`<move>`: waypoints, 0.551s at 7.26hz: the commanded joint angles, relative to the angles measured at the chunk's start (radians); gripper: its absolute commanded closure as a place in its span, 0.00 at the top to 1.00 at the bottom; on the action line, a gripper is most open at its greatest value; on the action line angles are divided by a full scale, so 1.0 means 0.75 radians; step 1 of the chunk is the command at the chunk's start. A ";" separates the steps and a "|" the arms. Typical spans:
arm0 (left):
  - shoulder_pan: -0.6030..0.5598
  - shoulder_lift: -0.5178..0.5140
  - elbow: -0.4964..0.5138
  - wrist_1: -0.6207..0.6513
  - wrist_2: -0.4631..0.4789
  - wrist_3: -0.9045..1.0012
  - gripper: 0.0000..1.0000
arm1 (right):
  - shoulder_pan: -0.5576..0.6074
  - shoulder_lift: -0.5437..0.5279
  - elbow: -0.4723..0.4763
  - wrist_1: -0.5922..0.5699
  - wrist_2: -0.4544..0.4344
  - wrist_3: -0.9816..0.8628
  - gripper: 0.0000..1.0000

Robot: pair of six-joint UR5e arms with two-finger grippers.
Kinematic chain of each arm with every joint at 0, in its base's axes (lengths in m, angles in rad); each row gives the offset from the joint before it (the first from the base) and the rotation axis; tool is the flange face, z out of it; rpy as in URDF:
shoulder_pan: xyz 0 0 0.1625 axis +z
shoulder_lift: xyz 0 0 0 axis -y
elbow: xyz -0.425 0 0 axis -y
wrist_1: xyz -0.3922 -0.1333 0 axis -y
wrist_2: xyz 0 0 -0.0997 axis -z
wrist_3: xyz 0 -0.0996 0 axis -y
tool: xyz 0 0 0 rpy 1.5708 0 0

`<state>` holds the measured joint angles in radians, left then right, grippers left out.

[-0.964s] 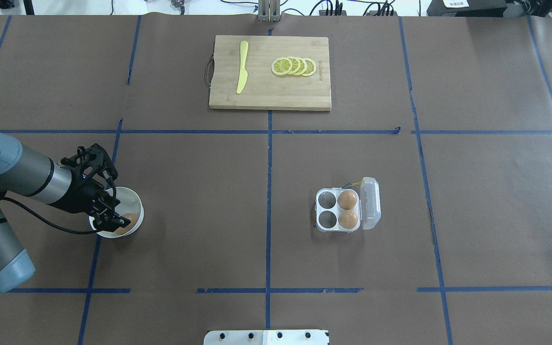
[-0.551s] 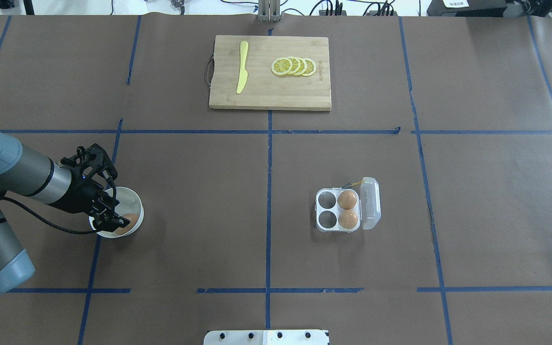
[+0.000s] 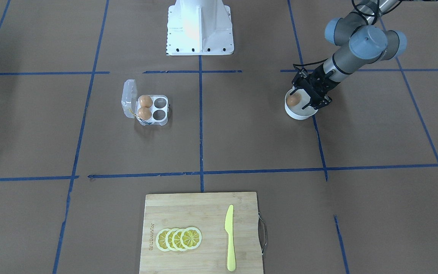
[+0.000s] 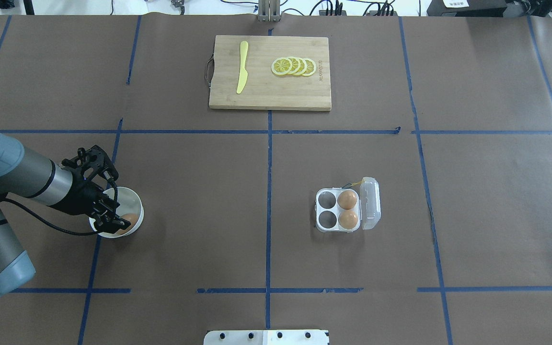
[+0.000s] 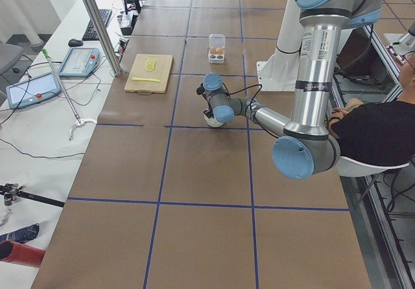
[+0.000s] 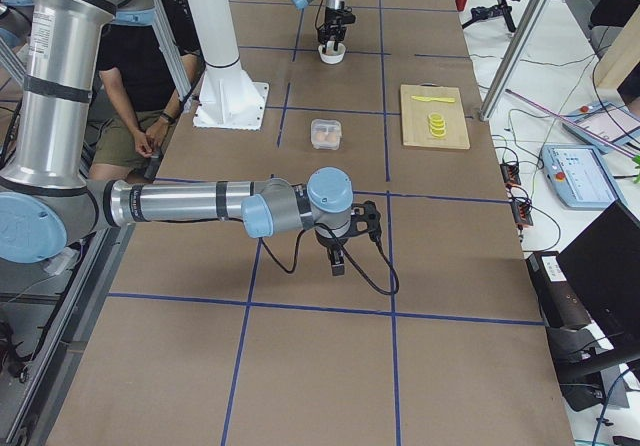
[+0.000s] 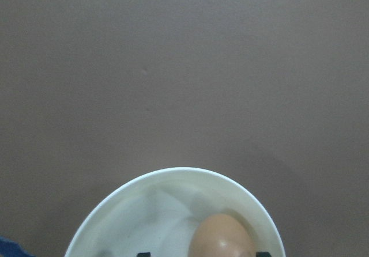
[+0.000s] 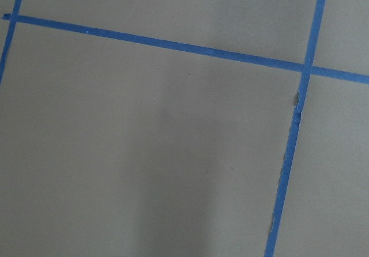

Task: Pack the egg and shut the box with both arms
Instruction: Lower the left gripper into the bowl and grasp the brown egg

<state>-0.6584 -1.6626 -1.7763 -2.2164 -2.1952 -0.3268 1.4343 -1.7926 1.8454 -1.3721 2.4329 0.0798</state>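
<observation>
**Left end effector (image 4: 119,211) inside the white bowl (image 4: 138,203), spread around the egg (image 4: 131,220).**

Its fingers (image 4: 118,223) stand apart on either side of the egg, which lies on the bowl's floor close to the rim. Whether a pad touches the shell is hard to tell from the wrist view. The bowl sits on the counter (image 4: 209,191), well apart from the box (image 4: 337,209). The box's lid (image 4: 371,203) is open, and the two cells beside the lid hold two other eggs (image 4: 347,199). The right end effector (image 6: 337,259) hangs over bare counter and shows only from the side, so its opening cannot be told.
</observation>
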 commanded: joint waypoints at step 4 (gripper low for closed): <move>0.023 -0.002 0.018 0.002 -0.002 -0.010 0.68 | 0.000 -0.017 0.000 0.001 0.000 -0.002 1.00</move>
<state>-0.6480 -1.6633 -1.7698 -2.2153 -2.1966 -0.3330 1.4343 -1.8018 1.8454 -1.3714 2.4329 0.0788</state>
